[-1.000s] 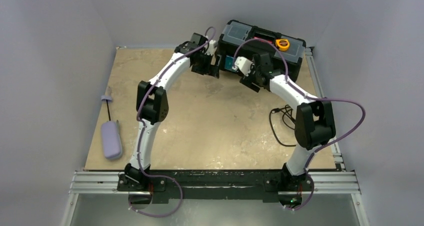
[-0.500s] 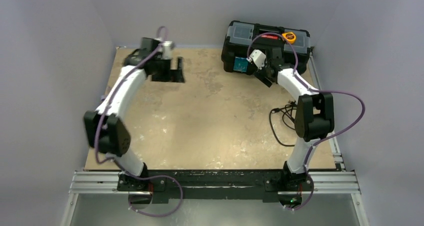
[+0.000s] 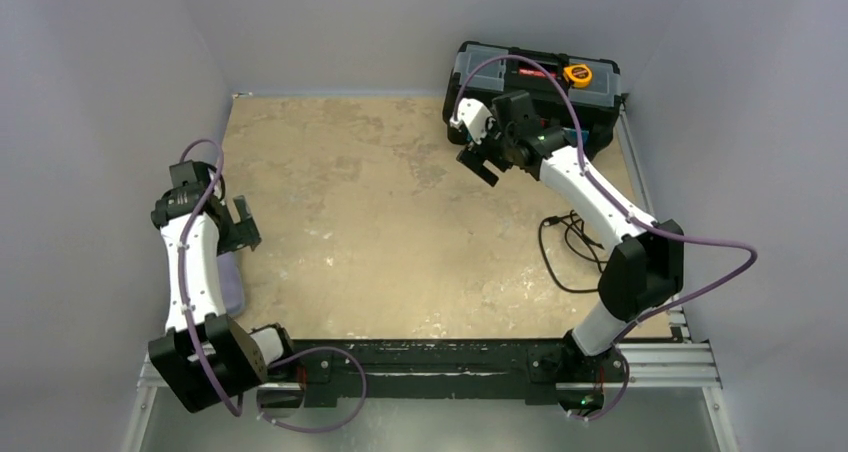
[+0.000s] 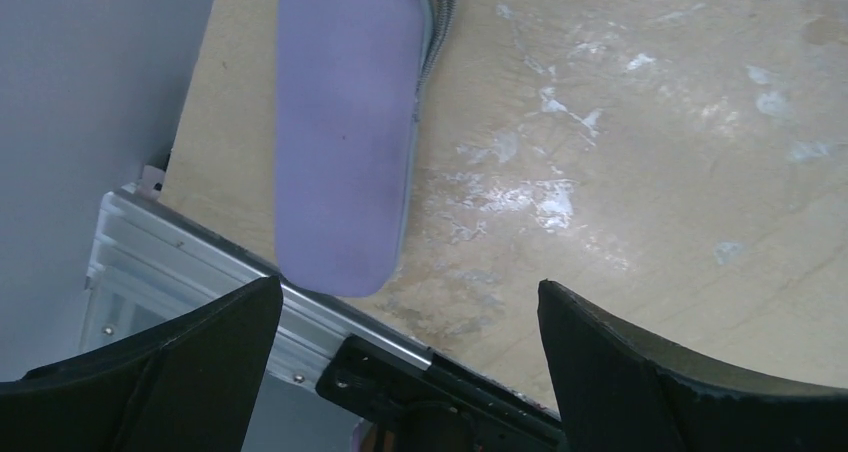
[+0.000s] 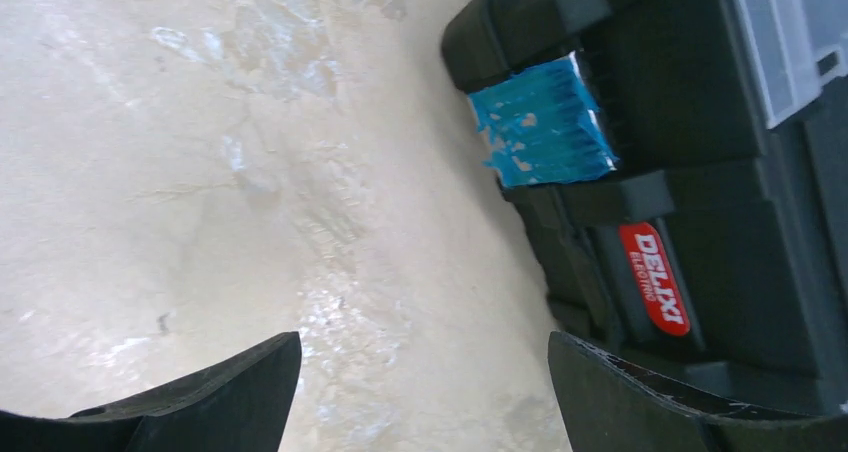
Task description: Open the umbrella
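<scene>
No umbrella shows in any view. A pale lavender oval case point(image 4: 345, 132) with a grey strap point(image 4: 440, 22) lies closed at the table's near left edge. In the top view only a sliver of the case point(image 3: 236, 284) shows beside the left arm. My left gripper point(image 3: 243, 224) hovers above the case, open and empty; the left wrist view shows its jaws point(image 4: 410, 287) wide apart. My right gripper point(image 3: 480, 157) is open and empty beside the black toolbox, jaws point(image 5: 425, 340) wide apart over bare table.
A black toolbox point(image 3: 530, 87) stands at the back right with an orange tape measure point(image 3: 576, 74) on top and a blue latch point(image 5: 540, 122) on its front. A black cable point(image 3: 565, 242) lies at the right. An aluminium rail point(image 4: 180, 262) runs along the near edge.
My left arm has swung from the back of the table to the near left, over the lavender case. My right gripper has shifted slightly left along the toolbox front.
</scene>
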Controlling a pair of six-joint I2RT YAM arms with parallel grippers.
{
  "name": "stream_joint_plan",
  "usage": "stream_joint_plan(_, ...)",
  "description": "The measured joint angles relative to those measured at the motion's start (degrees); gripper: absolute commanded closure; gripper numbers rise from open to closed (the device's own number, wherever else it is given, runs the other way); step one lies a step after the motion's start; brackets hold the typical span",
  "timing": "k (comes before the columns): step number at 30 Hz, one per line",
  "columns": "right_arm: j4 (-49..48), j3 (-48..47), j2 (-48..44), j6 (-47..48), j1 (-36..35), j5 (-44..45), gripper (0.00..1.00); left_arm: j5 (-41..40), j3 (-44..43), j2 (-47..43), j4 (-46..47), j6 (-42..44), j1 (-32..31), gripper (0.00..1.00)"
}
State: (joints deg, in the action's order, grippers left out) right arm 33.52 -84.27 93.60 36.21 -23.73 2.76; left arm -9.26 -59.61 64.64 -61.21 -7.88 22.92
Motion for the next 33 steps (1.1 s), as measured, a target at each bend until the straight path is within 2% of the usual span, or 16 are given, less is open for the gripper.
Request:
stream_joint_plan(3,3.5,-2.6,0.7,-2.3,-0.2,-2.2,0.06,-1.8,-1.1,6.3,0.1,2.7,2.3,0.00)
stream_joint_plan(9,7.6,-6.4,0.8,-4.4,0.9,-3.6,0.05,-2.2,-1.5,19.6,1.9,10.4,11.6,0.00)
stream_joint_plan(12,9.1,-6.5,0.6,-4.6,0.9,-3.8,0.05,1.4,-1.8,24.6,1.7,13.6,14.4,0.05)
stream_joint_plan(16,10.2,-6.5,0.4,-4.6,0.9,-3.8,0.05,8.4,-3.0,29.9,-0.2,14.5,13.2,0.08)
stream_joint_plan(18,10.5,-6.5,0.4,-4.6,0.9,-3.8,0.05,12.1,-4.0,31.2,-1.4,13.2,10.2,0.10)
stream_joint_plan(22,11.2,-6.5,0.4,-4.6,0.9,-4.0,0.05,21.1,-6.3,32.0,-0.9,6.3,-2.2,0.12)
stream_joint_plan(25,12.0,-6.5,0.4,-4.6,0.9,-4.4,0.05,27.1,-9.7,33.5,2.0,0.6,-15.8,0.08)
stream_joint_plan(29,13.3,-6.5,0.4,-4.6,0.9,-6.8,0.05,34.9,-14.6,35.5,7.5,-1.9,-34.4,0.01)
stream_joint_plan(31,14.1,-6.5,0.4,-4.5,0.9,-8.5,0.03,39.2,-13.8,32.8,9.6,-1.9,-38.5,0.00)
stream_joint_plan(33,15.4,-7.0,0.7,-4.5,0.6,-11.5,0.02,41.4,-10.4,24.8,10.6,-0.2,-36.8,0.00)
